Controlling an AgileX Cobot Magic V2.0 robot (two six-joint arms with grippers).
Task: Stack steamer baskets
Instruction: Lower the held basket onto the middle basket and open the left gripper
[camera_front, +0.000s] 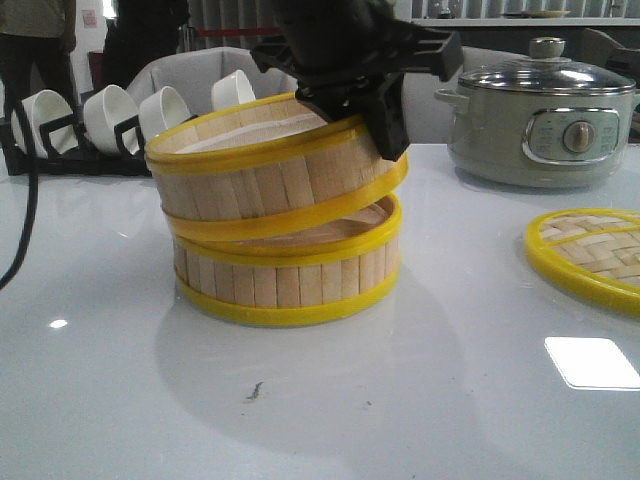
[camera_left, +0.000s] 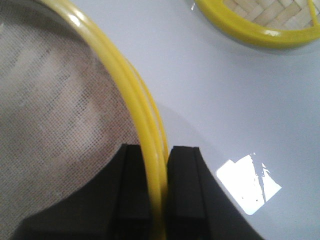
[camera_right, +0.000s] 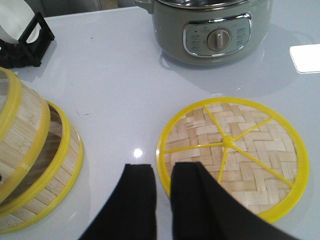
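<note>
Two steamer baskets stand at the table's middle. The lower basket (camera_front: 290, 285) sits flat. The upper basket (camera_front: 260, 180) rests tilted on it, its right side raised. My left gripper (camera_front: 385, 125) is shut on the upper basket's right wall; in the left wrist view its fingers (camera_left: 160, 190) clamp the yellow rim (camera_left: 120, 85) beside the pale liner (camera_left: 50, 125). My right gripper (camera_right: 163, 180) is empty with the jaws nearly together, hovering over the near edge of the woven lid (camera_right: 235, 150). Both baskets show in the right wrist view, upper (camera_right: 20, 130) and lower (camera_right: 60, 170).
The yellow-rimmed woven lid (camera_front: 590, 255) lies flat on the white table at the right. A grey-green electric pot (camera_front: 540, 120) with a glass lid stands at the back right. A black rack of white bowls (camera_front: 110, 120) stands at the back left.
</note>
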